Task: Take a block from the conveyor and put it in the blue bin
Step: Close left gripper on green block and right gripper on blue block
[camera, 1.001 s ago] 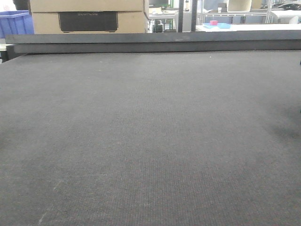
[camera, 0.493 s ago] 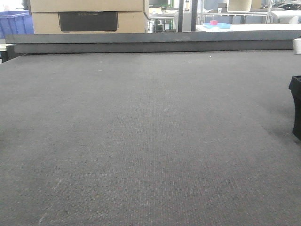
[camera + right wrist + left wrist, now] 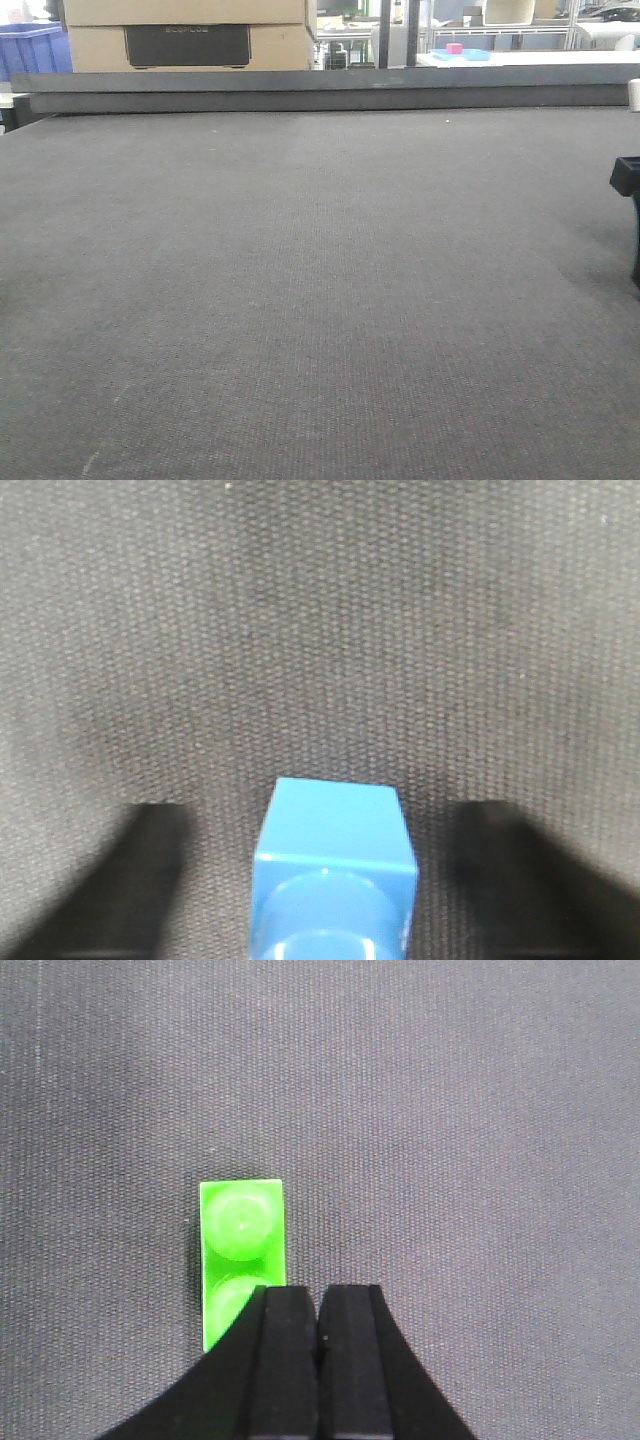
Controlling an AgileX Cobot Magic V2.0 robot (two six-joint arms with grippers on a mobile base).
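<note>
Two blocks seen. Green block (image 3: 240, 1230): bright green, oblong, two round studs in a row on top. It lies flat on the conveyor (image 3: 300, 300) with its long side running away from the camera. The near stud is partly covered in the picture by the left gripper (image 3: 318, 1325). Left gripper: black fingers pressed together with nothing between them, tips just right of the block's near end. Whether they touch the block cannot be told. Blue block (image 3: 335, 840): mid-blue, with a flat squarish face and a round stud below it at the frame's bottom edge, out of focus. It sits between the fingers of the right gripper (image 3: 320, 820). These are spread wide, each a blurred dark shape well clear of the block's sides, so the block is not pinched. Whether it rests on the belt cannot be told. The front view shows neither block; only the wrist views do. The front view alone gives the surroundings. A black part of the right arm (image 3: 625, 176) sits at the right edge over the belt, and a raised dark grey rail (image 3: 320, 95) runs along the far edge. Beyond the rail is a cardboard box (image 3: 185, 30) with a dark panel. The blue bin (image 3: 35, 48) is at far left, well apart from the arm. Further back, a white table (image 3: 540, 58) carries a small pink object (image 3: 455, 48) on something light blue. Belt: dark grey, fine woven texture, flat, a few pale specks.
</note>
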